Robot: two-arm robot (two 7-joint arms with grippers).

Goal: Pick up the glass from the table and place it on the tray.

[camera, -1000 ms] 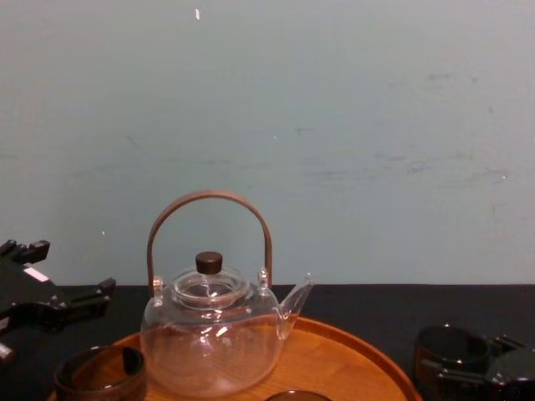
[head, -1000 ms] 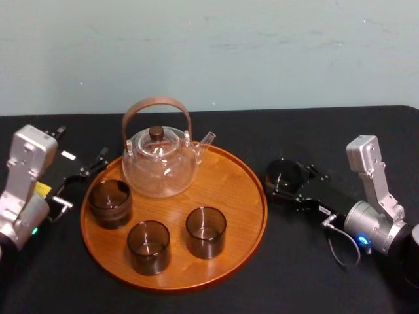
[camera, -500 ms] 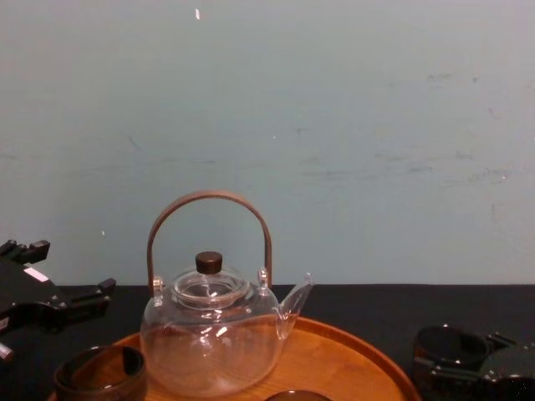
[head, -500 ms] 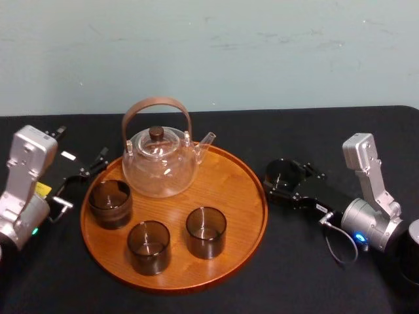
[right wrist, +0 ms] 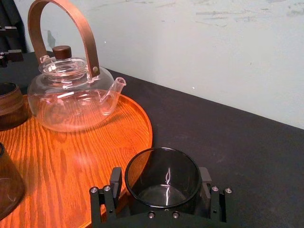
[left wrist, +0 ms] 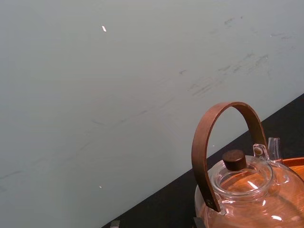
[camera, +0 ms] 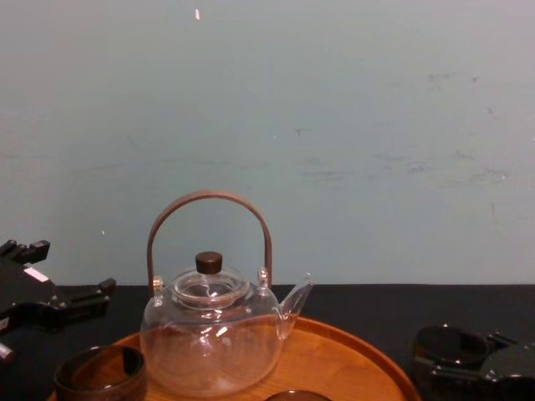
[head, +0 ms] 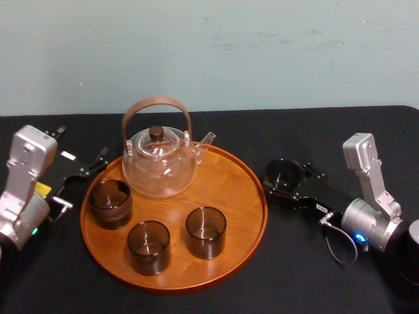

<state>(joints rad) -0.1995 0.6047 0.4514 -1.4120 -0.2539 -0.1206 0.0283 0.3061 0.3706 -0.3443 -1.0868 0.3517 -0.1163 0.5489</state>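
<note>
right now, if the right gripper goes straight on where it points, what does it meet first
Likely the tray, at its rim: the right gripper, open around the glass, points past the tray's edge, and its tray-side finger lines up with the rim. Depth unclear.

Orange-brown wood-grain tray (head: pixel 230 175), black table (head: pixel 327 131), smoky dark glass (right wrist: pixel 161 179) (teapot (head: pixel 160 167) clear, brown handle (head: pixel 157 102)).
</note>
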